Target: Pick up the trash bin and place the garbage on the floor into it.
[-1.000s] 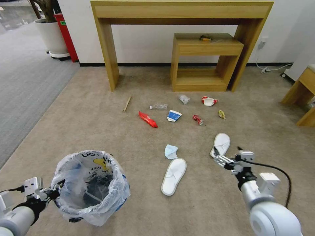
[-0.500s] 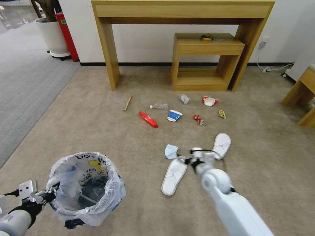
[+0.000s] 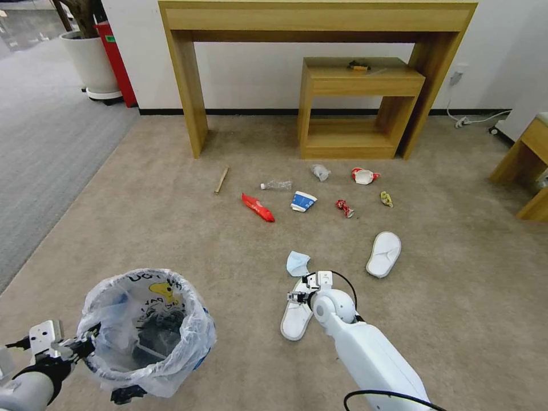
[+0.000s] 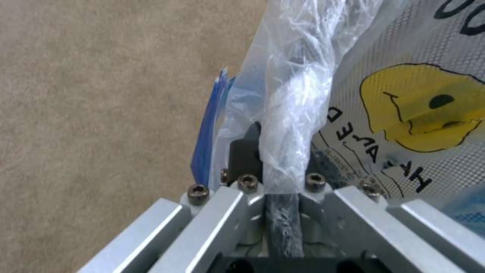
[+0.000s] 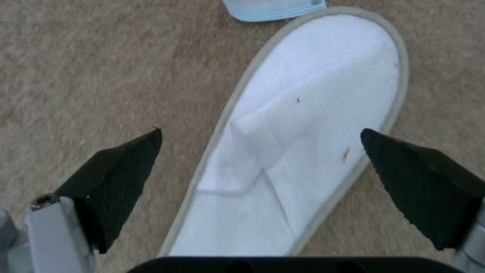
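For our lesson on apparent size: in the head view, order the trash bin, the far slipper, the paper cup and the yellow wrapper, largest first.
1. trash bin, though nearest the camera
2. far slipper
3. paper cup
4. yellow wrapper

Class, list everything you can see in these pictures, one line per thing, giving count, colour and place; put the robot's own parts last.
trash bin: 1, blue with white bag, near left, held up
slippers: 2, white, near one under the right gripper, far one to its right
face mask: 1, pale blue, beside the near slipper's toe
red wrapper: 1, red, mid floor
clear bottle: 1, clear, beyond the wrapper
paper cup: 1, blue-white, on its side
crushed can: 1, red, right of the cup
yellow wrapper: 1, yellow, far right of the litter
floor: beige carpet
tables: 2, wood, large over small, by the wall
left gripper: shut on the bin's rim
right gripper: open, astride the near slipper
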